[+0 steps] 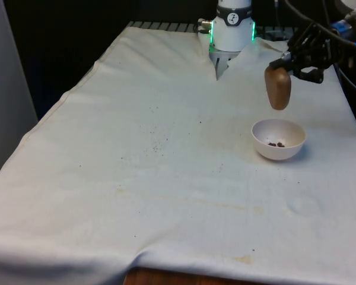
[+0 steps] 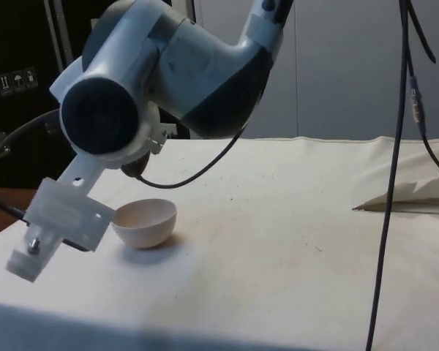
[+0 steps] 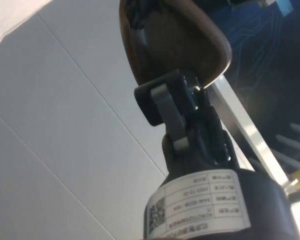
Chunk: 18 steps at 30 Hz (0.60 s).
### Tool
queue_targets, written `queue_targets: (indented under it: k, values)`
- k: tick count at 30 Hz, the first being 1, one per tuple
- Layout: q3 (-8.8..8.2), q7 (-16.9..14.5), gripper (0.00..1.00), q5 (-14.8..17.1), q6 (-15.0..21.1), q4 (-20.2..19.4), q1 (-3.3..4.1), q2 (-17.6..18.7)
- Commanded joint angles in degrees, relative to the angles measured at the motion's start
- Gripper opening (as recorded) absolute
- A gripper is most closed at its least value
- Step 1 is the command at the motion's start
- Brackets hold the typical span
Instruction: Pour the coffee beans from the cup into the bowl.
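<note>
The gripper (image 1: 288, 62) is closed on the brown cup (image 1: 277, 87), which hangs upside down just above the white bowl (image 1: 279, 139). A few beans (image 1: 277, 143) lie inside. It should hold the cup centred over the bowl until it is empty.

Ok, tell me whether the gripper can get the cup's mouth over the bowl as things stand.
Probably yes. The gripper holds the brown cup tipped just above the white bowl, with nothing between them. A few beans already lie in the bowl.
</note>
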Motion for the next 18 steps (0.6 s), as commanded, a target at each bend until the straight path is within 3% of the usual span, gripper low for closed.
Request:
queue_targets:
  k: [1, 10, 11, 18]
  values:
    - [0.0, 0.06, 0.0, -0.52, 0.06, -0.46, 0.06, -0.29]
    - [0.74, 0.06, 0.0, -2.92, -1.43, -1.09, 0.0, 0.11]
    - [0.8, 0.11, 0.0, -3.61, -1.95, -1.38, 0.29, 0.11]
    - [1.78, -0.23, 0.0, -5.27, -4.13, -1.66, 0.4, 0.57]
